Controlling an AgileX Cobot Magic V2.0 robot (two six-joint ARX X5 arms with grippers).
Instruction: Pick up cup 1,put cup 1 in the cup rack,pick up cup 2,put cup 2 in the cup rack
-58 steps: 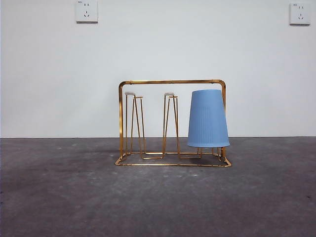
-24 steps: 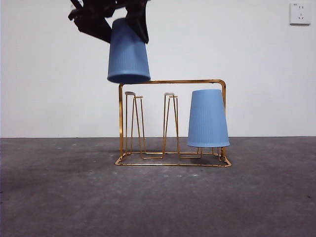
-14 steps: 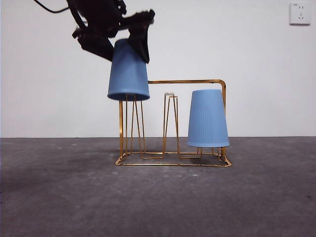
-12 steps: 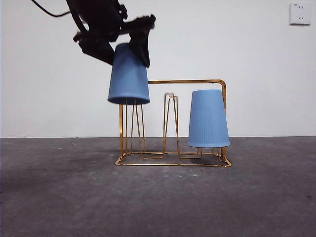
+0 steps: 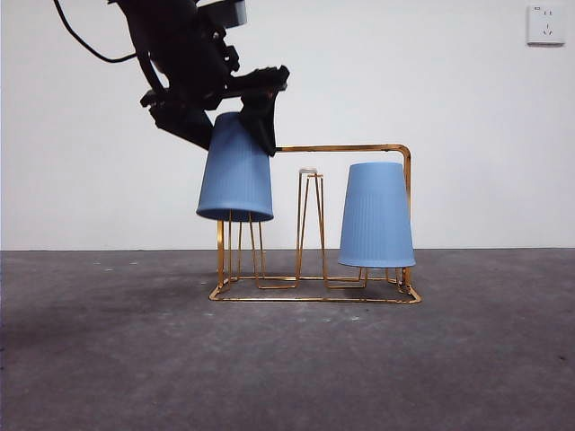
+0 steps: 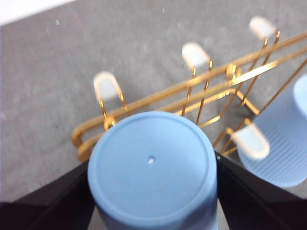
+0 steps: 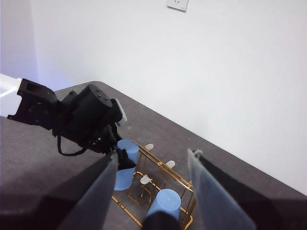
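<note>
Black jaws of the left gripper (image 5: 241, 115) are clamped on either side of an inverted blue cup (image 5: 235, 169), held over the end prongs of the gold cup rack (image 5: 314, 149). Its arm slants in from above. A second blue cup (image 5: 376, 215) sits inverted at the rack's other end. The right gripper (image 7: 152, 191) waits high, jaws wide apart, holding nothing.

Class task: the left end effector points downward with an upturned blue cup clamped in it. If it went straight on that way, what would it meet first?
Probably the cup rack: the held cup would seat over a prong before the left end effector touched anything.
</note>
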